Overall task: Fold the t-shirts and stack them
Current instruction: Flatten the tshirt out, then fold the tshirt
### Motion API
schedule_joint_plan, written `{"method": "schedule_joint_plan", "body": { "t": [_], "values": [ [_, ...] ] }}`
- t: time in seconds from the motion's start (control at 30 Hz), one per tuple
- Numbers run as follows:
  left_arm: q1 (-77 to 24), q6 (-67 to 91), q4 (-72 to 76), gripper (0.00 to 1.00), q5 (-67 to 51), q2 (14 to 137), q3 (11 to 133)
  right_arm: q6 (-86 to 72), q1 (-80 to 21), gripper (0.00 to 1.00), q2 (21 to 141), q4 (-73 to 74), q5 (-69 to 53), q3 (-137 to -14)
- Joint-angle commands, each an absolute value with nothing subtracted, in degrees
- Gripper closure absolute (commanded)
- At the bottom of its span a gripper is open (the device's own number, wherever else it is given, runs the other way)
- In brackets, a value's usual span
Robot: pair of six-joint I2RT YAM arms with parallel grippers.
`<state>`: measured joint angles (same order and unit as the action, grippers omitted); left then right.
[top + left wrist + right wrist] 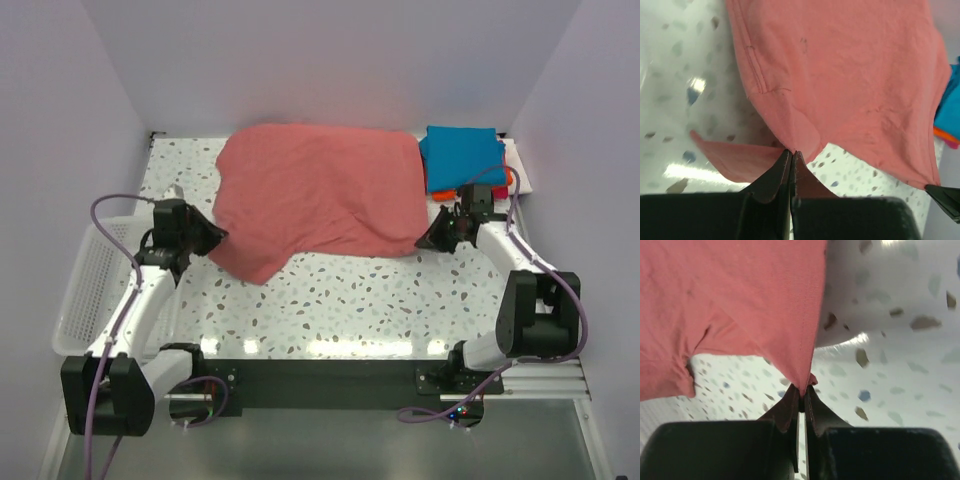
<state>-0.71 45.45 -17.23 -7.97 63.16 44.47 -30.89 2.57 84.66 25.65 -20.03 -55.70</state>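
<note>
The large dusty-red t-shirt (315,195) is held up spread above the back middle of the speckled table. My left gripper (217,238) is shut on its left edge; the left wrist view shows the red cloth (840,75) pinched at the fingertips. My right gripper (424,241) is shut on its lower right corner; the right wrist view shows the cloth (740,300) hanging taut from the tips. A folded teal-blue t-shirt (462,155) lies on an orange one (445,191) at the back right. A sliver of magenta (951,143) shows under them in the left wrist view.
A white mesh basket (85,285) stands at the left edge beside the left arm. Walls close in the table on the left, back and right. The speckled tabletop (360,300) shows in front of the red shirt.
</note>
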Motion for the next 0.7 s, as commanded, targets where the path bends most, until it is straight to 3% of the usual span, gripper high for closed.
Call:
{"method": "schedule_joint_plan", "body": {
  "t": [0.0, 0.1, 0.17, 0.23, 0.33, 0.37, 0.47, 0.67],
  "values": [
    [-1.14, 44.22, -17.84, 1.00, -4.39, 57.57, 39.21, -26.11, 2.46, 1.00, 80.41, 26.62, -16.62, -51.87],
    [-1.49, 43.60, -18.19, 1.00, -4.66, 58.71, 36.31, -25.92, 2.46, 0.94, 81.74, 26.99, -15.21, -49.58],
    [-1.67, 42.98, -18.37, 0.92, -4.48, 60.02, 35.95, -26.71, 2.46, 0.83, 81.91, 26.37, -14.24, -48.96],
    [-1.67, 41.75, -18.72, 0.90, -3.96, 61.25, 36.65, -27.16, 2.46, 0.73, 81.30, 25.84, -13.80, -48.78],
    [-1.67, 40.70, -19.42, 0.78, -3.51, 62.92, 38.93, -27.51, 2.37, 0.61, 81.12, 26.63, -12.75, -50.71],
    [-1.67, 40.35, -20.90, 0.67, -3.25, 63.63, 40.59, -27.25, 2.46, 0.54, 80.69, 28.28, -11.70, -51.76],
    [-1.67, 39.73, -23.63, 0.52, -2.73, 63.64, 43.14, -27.25, 2.37, 0.41, 76.06, 31.10, -9.67, -51.60],
    [-3.42, 42.27, -33.20, 0.50, 3.51, 58.10, 43.16, -30.14, 2.11, 0.40, 64.44, 34.53, -10.80, -43.69]
  ]
}}
